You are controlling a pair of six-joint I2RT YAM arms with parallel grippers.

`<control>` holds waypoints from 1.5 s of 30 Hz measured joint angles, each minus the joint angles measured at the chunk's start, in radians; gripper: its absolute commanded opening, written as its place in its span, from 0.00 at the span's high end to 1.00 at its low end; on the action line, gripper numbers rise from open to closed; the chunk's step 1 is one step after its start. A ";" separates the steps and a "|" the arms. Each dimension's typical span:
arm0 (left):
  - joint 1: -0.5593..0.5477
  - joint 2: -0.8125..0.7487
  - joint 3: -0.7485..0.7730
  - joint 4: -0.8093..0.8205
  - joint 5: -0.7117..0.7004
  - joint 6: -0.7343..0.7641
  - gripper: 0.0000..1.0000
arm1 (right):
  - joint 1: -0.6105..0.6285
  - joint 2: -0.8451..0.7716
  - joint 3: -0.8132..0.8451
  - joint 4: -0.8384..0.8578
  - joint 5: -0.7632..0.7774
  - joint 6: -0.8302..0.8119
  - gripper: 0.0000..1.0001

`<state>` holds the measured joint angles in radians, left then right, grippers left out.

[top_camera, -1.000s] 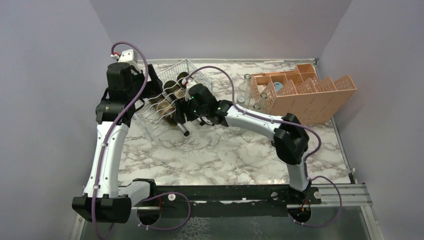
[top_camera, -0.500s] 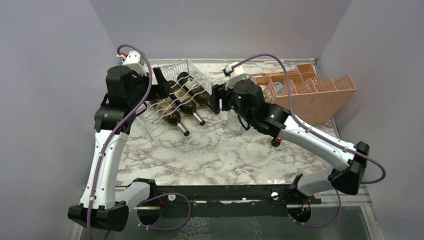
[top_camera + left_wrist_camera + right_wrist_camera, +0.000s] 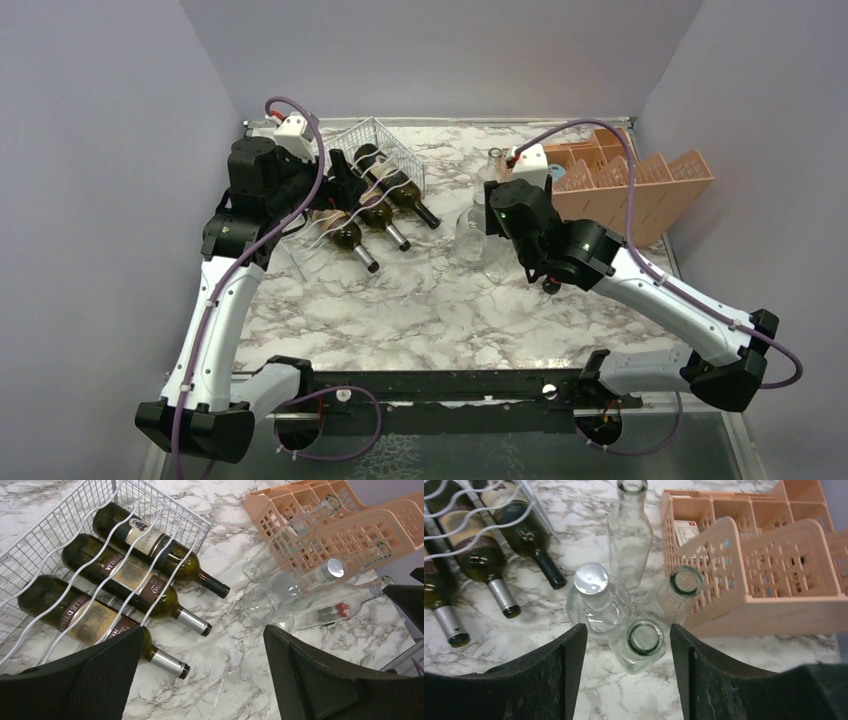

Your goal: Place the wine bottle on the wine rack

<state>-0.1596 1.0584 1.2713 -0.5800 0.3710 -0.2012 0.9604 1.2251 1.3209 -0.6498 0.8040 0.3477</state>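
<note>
Three dark green wine bottles (image 3: 378, 213) lie side by side in the white wire wine rack (image 3: 385, 135), necks pointing toward the table's middle. In the left wrist view they show as the upper (image 3: 150, 542), middle (image 3: 130, 577) and lower (image 3: 85, 615) bottles in the rack (image 3: 190, 522). My left gripper (image 3: 345, 170) (image 3: 202, 645) hangs open above the rack's near side, holding nothing. My right gripper (image 3: 492, 215) (image 3: 628, 627) is open and empty, above a group of clear glass bottles.
Several clear glass bottles (image 3: 629, 527) (image 3: 470, 235) stand between the rack and an orange divider crate (image 3: 620, 195) (image 3: 774, 570); one has a silver cap (image 3: 591, 580). One open mouth (image 3: 644, 637) sits below my right fingers. Purple walls close in the table.
My right arm has pulled away from the rack to the right, over the clear bottles, leaving the third wine bottle lying in the rack. My left gripper has opened wider and shifted right.
</note>
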 measured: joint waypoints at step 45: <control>-0.068 0.001 -0.205 0.222 0.161 -0.056 0.05 | -0.135 -0.042 -0.167 0.077 -0.280 -0.064 0.99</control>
<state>-0.2276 1.0595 1.0660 -0.3580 0.5323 -0.2577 0.8249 1.1835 1.1542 -0.5724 0.5240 0.2840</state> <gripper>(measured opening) 0.952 0.360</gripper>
